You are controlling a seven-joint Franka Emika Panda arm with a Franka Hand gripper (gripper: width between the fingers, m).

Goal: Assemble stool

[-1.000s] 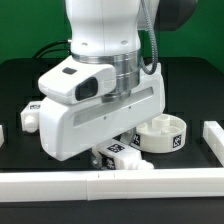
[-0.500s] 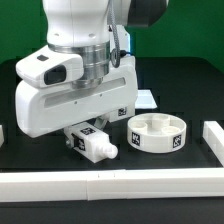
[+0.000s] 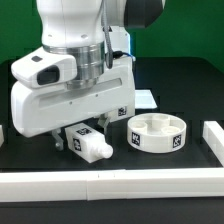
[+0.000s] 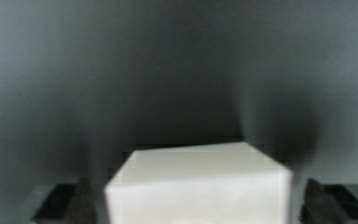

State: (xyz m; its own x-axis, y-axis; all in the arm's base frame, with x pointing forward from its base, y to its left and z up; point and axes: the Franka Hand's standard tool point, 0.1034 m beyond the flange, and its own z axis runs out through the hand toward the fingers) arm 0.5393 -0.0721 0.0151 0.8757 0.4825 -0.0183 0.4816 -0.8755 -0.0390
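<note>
White plastic seat sits bare by the worktop's near edge — no legs fitted; one leg lies beneath the gripper, jaws open — not gripping it.

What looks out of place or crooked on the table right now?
One stool leg sits slanted under the gripper, not upright and not in the seat, whose sockets stand empty beside it. Nothing looks spilled or damaged.
</note>
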